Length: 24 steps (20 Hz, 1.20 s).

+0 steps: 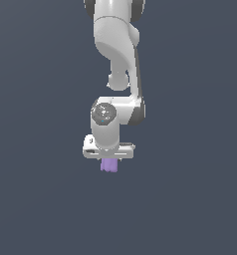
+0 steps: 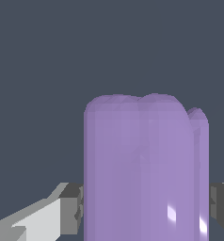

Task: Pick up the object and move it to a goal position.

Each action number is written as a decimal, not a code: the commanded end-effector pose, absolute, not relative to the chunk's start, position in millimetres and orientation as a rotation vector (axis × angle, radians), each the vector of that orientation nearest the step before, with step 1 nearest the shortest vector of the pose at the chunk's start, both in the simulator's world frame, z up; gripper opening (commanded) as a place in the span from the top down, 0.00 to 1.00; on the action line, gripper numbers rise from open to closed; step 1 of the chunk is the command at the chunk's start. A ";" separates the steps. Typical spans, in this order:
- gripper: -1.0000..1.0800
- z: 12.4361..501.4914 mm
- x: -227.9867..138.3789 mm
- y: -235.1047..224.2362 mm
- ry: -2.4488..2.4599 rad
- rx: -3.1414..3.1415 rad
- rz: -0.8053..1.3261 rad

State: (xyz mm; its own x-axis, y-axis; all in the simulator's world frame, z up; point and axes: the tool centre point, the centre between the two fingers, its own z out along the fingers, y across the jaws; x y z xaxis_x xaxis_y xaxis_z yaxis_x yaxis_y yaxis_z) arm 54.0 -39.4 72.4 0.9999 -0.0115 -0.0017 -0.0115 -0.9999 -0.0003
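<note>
The object (image 1: pixel 109 166) is a small light-purple block with rounded, ridged sides, narrower than the white hand above it. In the exterior view it pokes out just beneath my gripper (image 1: pixel 109 159), near the picture's middle. The wrist view is filled by the object (image 2: pixel 142 174), standing between the two grey fingers (image 2: pixel 71 207), which press against its sides. My gripper (image 2: pixel 147 209) is shut on the object. Whether the block rests on the surface or hangs above it cannot be told.
A plain dark blue-grey surface (image 1: pixel 36 199) fills both views. The white arm (image 1: pixel 115 45) reaches in from the top of the exterior view. No goal marker shows.
</note>
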 end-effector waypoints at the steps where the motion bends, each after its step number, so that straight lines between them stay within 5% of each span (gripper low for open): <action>1: 1.00 93.5 45.8 -57.1 0.020 -3.141 0.000; 24: 1.00 292.6 -28.0 -222.2 0.020 -3.140 0.000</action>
